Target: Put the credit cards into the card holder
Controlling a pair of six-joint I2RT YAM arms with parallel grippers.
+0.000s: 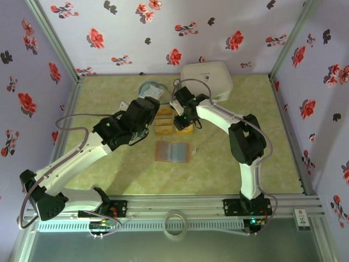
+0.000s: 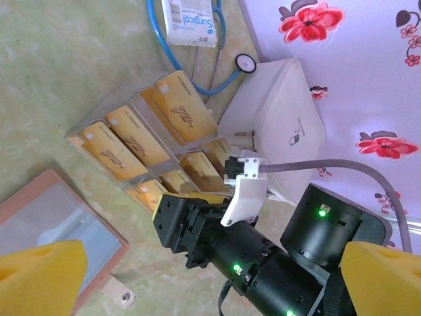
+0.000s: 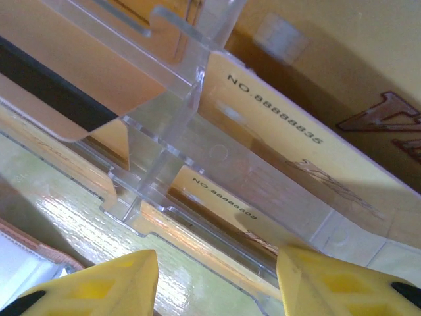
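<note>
Currently we have the right jaws half open over the credit cards point(image 3: 276, 125) in the clear acrylic rack point(image 3: 164, 79), likely to pinch one; left jaws wide, empty; card holder point(image 1: 173, 152) lies open on the bench point(image 1: 207, 174) beside it, ready for loading.

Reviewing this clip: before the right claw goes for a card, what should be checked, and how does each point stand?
1. The card holder lies open and flat: ok.
2. The right claw is open, facing the clear rack: ok.
3. The credit cards sit in the rack's slots: ok.
4. A card held in the right claw: not ok, none held.
5. The left claw is open, holding nothing: ok.
6. The right claw is lined up on one single card: cannot tell.
</note>
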